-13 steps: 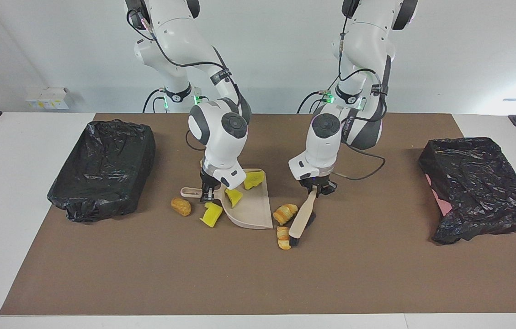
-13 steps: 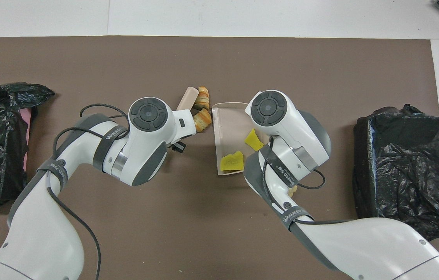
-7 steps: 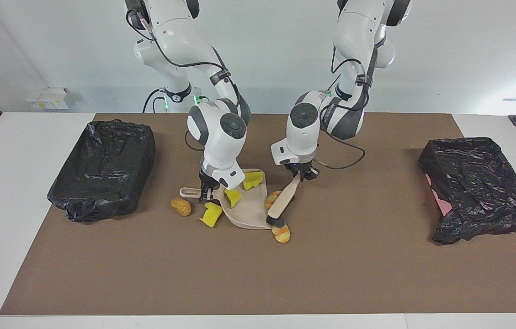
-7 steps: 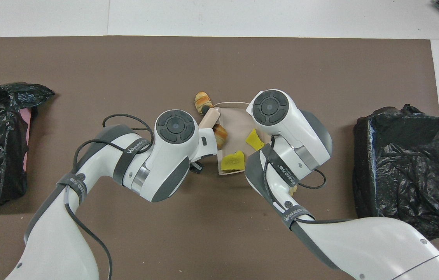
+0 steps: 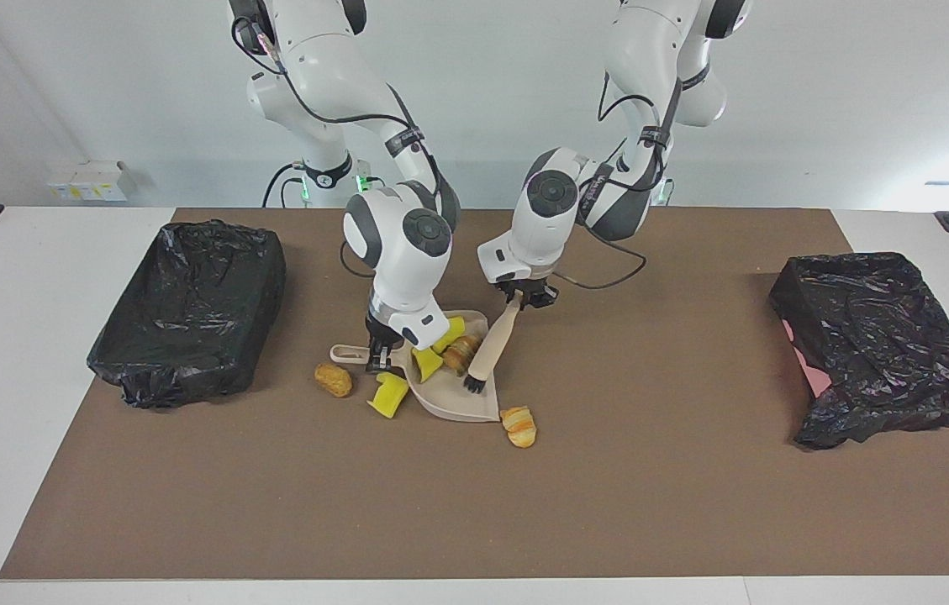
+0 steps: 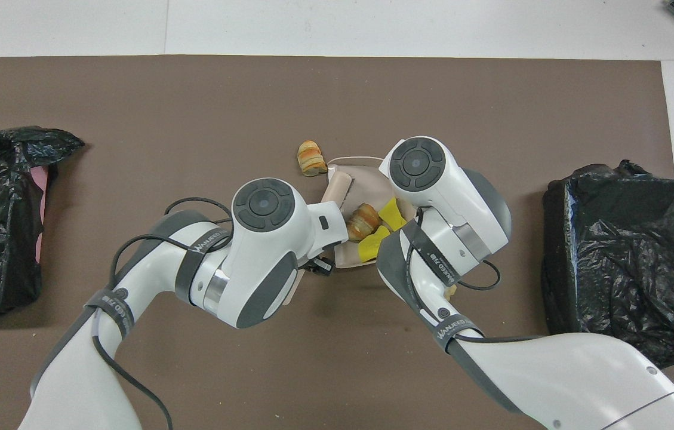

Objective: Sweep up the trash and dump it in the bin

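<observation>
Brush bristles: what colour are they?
Black, on the beige brush; the facing view shows them best.

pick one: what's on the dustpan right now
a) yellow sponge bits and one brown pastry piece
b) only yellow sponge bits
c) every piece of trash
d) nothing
a: on the dustpan lie yellow sponge bits and one brown pastry piece beside the brush, while a croissant piece, a yellow chunk and a brown lump lie on the mat.

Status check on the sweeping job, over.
Left gripper shut on brush, bristles in dustpan. Right gripper shut on dustpan handle. Three trash bits in pan; three on mat, including croissant. Nothing in the way.
</observation>
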Motion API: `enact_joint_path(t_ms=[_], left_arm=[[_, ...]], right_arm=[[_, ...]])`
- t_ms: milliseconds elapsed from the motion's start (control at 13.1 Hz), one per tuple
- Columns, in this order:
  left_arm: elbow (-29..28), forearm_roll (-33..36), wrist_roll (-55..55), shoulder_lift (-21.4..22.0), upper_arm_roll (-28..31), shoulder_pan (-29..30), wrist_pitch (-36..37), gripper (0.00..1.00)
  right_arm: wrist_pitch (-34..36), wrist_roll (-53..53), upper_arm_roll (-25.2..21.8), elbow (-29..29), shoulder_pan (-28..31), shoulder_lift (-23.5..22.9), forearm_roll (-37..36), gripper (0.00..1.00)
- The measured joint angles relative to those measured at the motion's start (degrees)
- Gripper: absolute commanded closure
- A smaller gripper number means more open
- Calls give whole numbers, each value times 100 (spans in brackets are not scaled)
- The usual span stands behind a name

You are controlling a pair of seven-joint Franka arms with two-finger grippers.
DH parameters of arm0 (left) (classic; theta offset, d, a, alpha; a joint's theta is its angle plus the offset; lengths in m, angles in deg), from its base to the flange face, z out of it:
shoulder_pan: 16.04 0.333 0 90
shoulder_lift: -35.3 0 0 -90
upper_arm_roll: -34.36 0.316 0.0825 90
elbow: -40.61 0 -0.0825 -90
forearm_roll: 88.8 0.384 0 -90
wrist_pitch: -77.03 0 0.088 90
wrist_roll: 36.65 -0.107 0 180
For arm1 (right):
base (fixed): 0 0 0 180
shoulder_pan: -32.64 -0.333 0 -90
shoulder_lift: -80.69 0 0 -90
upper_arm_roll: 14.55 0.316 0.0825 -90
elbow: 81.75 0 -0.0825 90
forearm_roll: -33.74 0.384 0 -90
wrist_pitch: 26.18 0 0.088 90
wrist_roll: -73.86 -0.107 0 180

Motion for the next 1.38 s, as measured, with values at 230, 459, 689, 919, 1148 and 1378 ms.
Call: enact_joint_path(t_ms=[230, 459, 689, 919, 1148, 1378], left_arm=[[84, 356, -23, 48, 247, 283, -73, 100], [273, 867, -53, -164, 313, 605, -111, 100], [546, 1166, -118, -651, 249, 582, -95, 100], [619, 1184, -476, -726, 189, 359, 8, 100], [629, 1129, -781, -708, -3, 328, 367, 100], [609, 467, -791, -654, -258, 221, 572, 100]], right_arm=[[0, 0, 0, 0, 0, 0, 0, 100], [0, 0, 0, 0, 0, 0, 1, 100], [0, 0, 0, 0, 1, 0, 1, 100], [0, 0, 0, 4, 10, 0, 13, 100], [0, 0, 0, 7, 17, 0, 17, 100], [0, 0, 2, 8, 34, 0, 29, 100]])
